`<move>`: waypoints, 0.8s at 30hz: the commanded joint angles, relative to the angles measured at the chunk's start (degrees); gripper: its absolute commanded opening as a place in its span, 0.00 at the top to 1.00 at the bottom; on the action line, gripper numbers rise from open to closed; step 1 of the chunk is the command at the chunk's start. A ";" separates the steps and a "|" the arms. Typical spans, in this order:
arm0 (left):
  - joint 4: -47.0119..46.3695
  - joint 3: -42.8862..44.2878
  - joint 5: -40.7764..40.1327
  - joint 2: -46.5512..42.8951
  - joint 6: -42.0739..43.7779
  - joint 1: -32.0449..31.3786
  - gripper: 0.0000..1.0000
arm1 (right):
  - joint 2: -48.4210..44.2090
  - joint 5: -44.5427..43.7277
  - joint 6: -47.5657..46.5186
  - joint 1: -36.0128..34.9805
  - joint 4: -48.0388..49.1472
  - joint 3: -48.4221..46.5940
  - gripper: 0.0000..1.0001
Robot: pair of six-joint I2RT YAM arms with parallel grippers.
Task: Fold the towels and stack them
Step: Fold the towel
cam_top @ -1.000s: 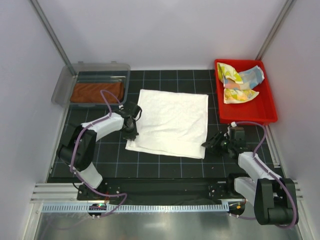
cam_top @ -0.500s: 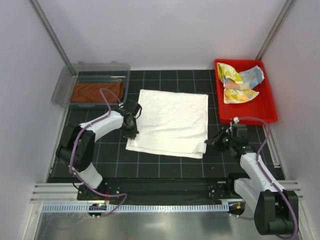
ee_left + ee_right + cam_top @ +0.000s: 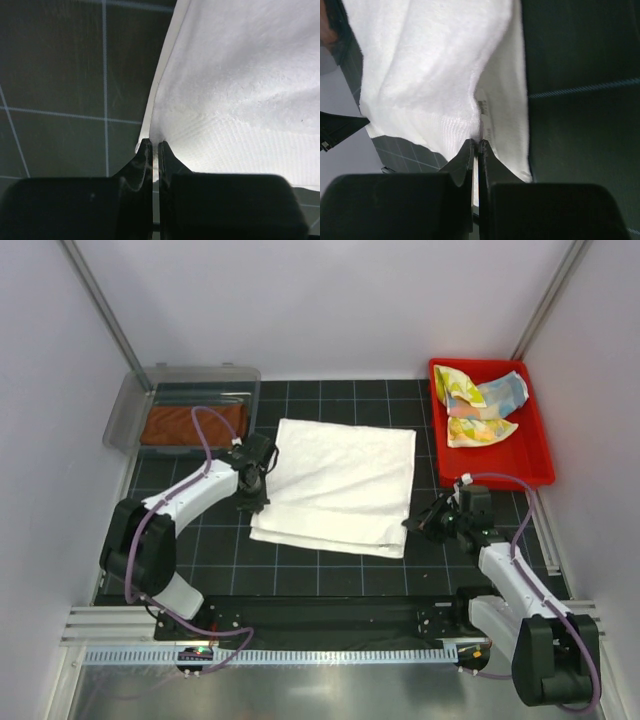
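Two tools are at work on the white towel (image 3: 340, 485), which lies spread over the middle of the counter (image 3: 330, 580), its near edge showing more than one layer. The left tool (image 3: 256, 502) has its fingers pressed together on the towel's left edge, a thin lip of cloth caught between the tips in the left wrist view. The right tool (image 3: 410, 525) is likewise pinching the towel, at its near right corner, where the right wrist view shows the hem and a small label nipped between the tips.

A rust-brown towel (image 3: 192, 424) lies flat in the clear bin (image 3: 125, 420) at the far left corner. Several patterned towels (image 3: 478, 405) sit crumpled in the red tray (image 3: 535, 455) along the far right edge, not yet folded.

The step in hand looks like a fold of the white towel. To do it well, both arms should rise together and at the same height, so the cloth hangs level and lightly taut between them. They should carry the held edge squarely over the opposite edge without dragging the lower layers. Release should come only once the edges line up, since the left pinch is shallow and could slip.
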State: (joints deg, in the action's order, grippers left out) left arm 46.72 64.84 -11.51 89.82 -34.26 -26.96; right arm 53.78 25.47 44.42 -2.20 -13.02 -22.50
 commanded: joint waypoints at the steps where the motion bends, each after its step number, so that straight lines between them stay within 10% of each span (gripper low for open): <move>1: 0.13 -5.68 -0.36 -0.09 0.86 0.68 1.00 | -2.54 -0.33 1.81 -0.27 -0.34 6.14 0.99; 9: -3.92 -9.64 0.79 3.17 0.60 0.77 1.00 | -2.71 -2.71 -1.54 -0.26 -0.17 7.56 0.99; 14: -4.00 -9.65 0.43 2.65 -0.02 0.77 1.00 | -4.38 -0.61 -0.75 -0.35 -1.22 7.30 0.78; 21: -1.89 -8.85 -5.36 -2.37 -1.34 1.12 1.00 | -8.69 -1.21 0.49 -0.26 -2.46 7.56 0.92; 24: -2.86 -10.78 -4.23 0.79 -1.86 1.65 1.00 | -7.99 -0.34 1.71 -0.44 -1.40 8.61 0.75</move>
State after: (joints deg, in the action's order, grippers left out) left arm 43.99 55.24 -12.80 89.49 -35.07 -26.09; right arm 45.78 25.19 44.75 -2.52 -15.49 -13.91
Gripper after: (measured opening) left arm 0.034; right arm 0.216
